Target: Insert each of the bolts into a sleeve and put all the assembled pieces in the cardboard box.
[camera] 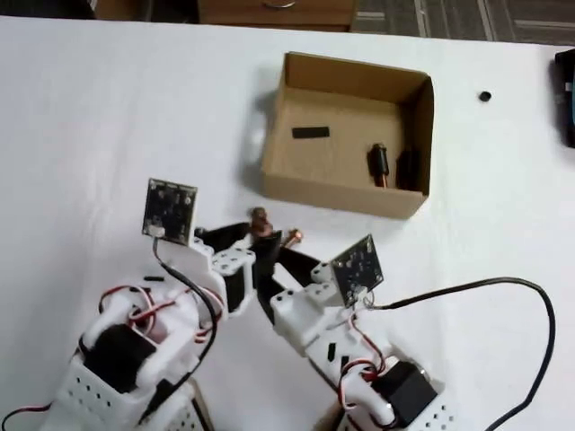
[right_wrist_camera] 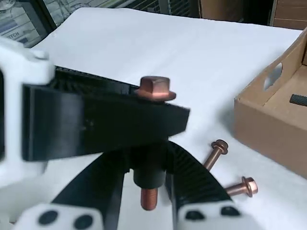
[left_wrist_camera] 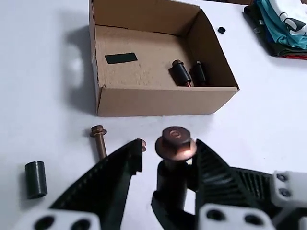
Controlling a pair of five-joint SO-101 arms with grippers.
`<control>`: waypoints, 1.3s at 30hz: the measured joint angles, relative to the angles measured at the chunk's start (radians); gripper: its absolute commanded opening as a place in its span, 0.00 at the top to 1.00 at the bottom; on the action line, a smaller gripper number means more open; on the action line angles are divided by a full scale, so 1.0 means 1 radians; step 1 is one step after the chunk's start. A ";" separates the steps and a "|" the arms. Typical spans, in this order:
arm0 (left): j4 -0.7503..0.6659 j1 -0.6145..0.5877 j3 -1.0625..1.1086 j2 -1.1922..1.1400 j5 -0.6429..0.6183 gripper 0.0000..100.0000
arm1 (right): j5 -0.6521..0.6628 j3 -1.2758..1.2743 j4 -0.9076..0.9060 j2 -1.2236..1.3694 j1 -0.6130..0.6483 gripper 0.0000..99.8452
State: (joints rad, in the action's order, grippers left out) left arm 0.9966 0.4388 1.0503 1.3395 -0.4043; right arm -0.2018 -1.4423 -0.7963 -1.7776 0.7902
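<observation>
the sleeve (right_wrist_camera: 148, 172), with a bolt (right_wrist_camera: 154, 88) seated through it, is clamped upright by the right tool (right_wrist_camera: 148, 160) near the cardboard box (camera: 341, 193), judged ready for carrying; the left tool (left_wrist_camera: 169, 146) is spread wide around it.

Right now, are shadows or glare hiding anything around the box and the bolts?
High view: the cardboard box throws a faint shadow on the table to its left, hiding nothing. Left wrist view: the head of the bolt glints above its sleeve. Right wrist view: loose bolts cast thin shadows.
</observation>
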 measured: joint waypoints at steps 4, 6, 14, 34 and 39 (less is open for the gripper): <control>0.005 0.002 0.002 -0.008 0.000 0.72 | 0.000 0.009 0.000 0.000 -0.020 0.98; 0.005 0.002 0.003 -0.008 0.008 0.68 | 0.000 0.009 0.000 0.000 -0.017 0.98; 0.005 0.002 -0.091 -0.008 0.008 0.60 | 0.000 0.009 -0.020 0.000 -0.112 0.98; 0.207 -0.417 -0.305 0.000 0.180 0.98 | 0.000 0.293 -0.124 0.207 -0.517 0.98; 0.219 -0.486 -0.124 -0.003 0.203 0.98 | 0.000 0.517 -0.124 0.477 -0.522 0.98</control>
State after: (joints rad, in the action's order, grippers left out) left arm 1.2160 -0.0476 0.9260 1.3364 -0.2018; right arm -0.2018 -0.9252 -0.9206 -1.3004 0.2685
